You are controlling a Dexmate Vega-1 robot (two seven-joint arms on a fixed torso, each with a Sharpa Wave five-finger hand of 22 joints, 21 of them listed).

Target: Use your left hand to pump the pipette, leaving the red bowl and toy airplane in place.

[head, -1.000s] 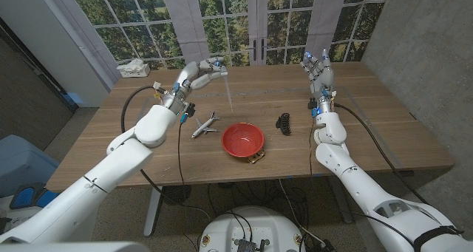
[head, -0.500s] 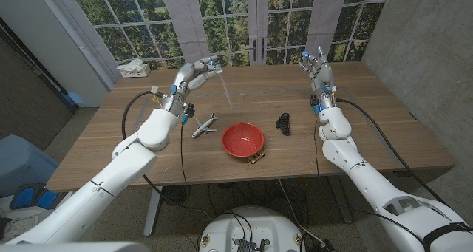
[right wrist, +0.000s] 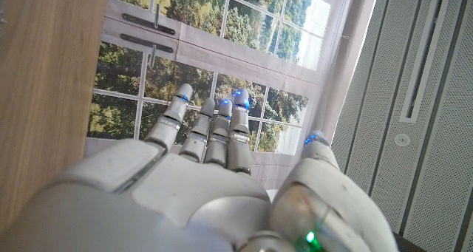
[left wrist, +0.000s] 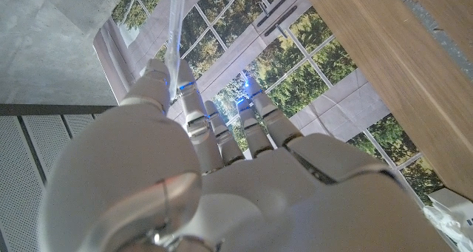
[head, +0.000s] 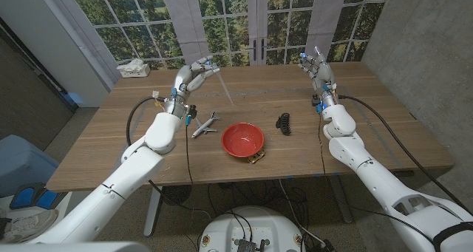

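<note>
Clear and thin as a straw, one plastic pipette (head: 225,86) hung above the wooden table (head: 384,134), its top end pinched in the fingertips of the left hand (head: 194,76) and its slim tube slanting down toward the boards without touching them. In the left wrist view the pipette (left wrist: 174,19) ran up from beside the thumb, pale and translucent against the window panes, while the other fingers (left wrist: 251,123) stood close together and nearly straight. The left hand was raised over the far left part of the table. Nearer the front edge lay one small toy airplane (head: 205,124), white with a slender body, and just beside it to the right sat one round, glossy red bowl (head: 242,140). One black hair claw (head: 284,123) lay beyond the bowl's right side. The right hand (head: 317,67) was lifted above the table's far right, fingers spread and upright, holding nothing.
</note>
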